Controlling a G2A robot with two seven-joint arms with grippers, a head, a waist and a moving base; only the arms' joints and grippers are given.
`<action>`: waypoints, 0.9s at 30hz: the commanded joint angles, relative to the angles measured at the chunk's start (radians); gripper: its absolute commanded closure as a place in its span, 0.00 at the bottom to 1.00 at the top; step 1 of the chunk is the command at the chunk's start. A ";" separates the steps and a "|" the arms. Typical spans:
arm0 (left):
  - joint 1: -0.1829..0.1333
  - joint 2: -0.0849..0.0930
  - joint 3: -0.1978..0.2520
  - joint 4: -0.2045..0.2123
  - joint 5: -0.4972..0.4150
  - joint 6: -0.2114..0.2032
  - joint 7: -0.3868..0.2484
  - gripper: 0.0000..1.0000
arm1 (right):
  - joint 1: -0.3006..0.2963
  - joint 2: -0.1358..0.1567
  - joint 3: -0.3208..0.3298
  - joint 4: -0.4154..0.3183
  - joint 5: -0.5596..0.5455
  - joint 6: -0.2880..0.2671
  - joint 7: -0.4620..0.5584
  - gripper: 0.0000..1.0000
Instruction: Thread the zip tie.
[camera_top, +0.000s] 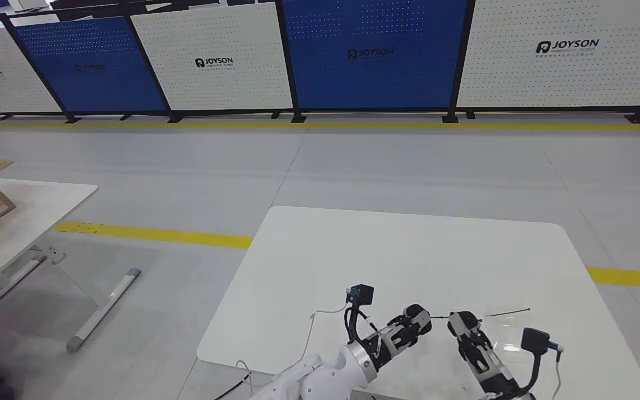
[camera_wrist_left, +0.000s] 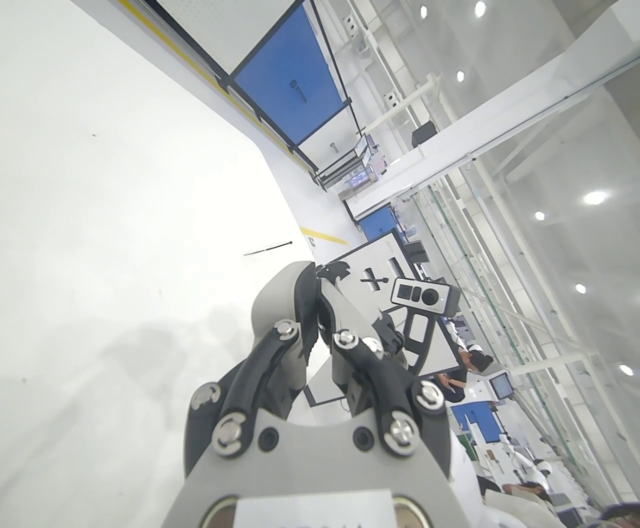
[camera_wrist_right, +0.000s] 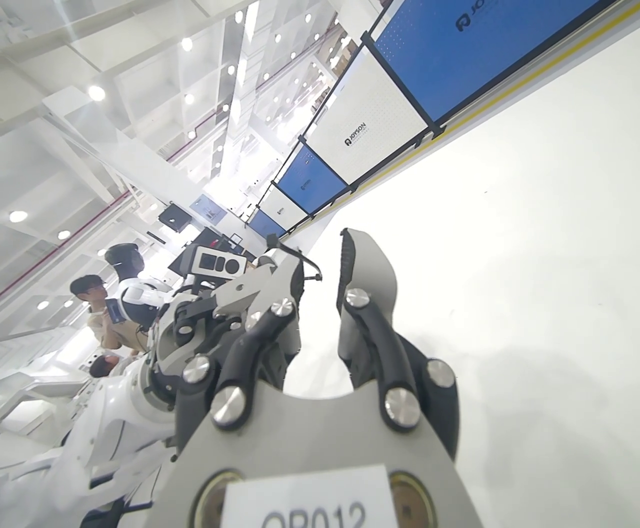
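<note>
Zip tie (camera_wrist_left: 267, 248) lies loose on surface (camera_top: 400, 250); R gripper (camera_wrist_right: 322, 275) part open, closing on another zip tie held up by L gripper, L gripper (camera_wrist_left: 320, 300) closed.

Smooth matt white table (camera_top: 400, 260); thin black zip tie (camera_wrist_left: 267, 248), probably plastic.

A factory-like hall: blue and white pegboard partitions (camera_top: 375, 55), yellow floor lines (camera_top: 150, 234), high lamp-lit ceiling (camera_wrist_left: 595, 197).
</note>
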 joint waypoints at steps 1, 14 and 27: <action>-0.001 0.000 0.000 0.002 0.001 -0.001 -0.003 1.00 | 0.001 0.001 0.000 0.000 0.002 0.000 -0.001 0.96; -0.005 -0.002 0.001 0.008 -0.003 -0.012 -0.007 1.00 | 0.004 0.007 -0.005 0.002 0.005 0.000 -0.014 1.00; -0.010 -0.003 0.006 0.013 0.008 -0.003 -0.024 0.89 | 0.004 0.014 -0.010 0.002 -0.006 0.000 -0.034 1.00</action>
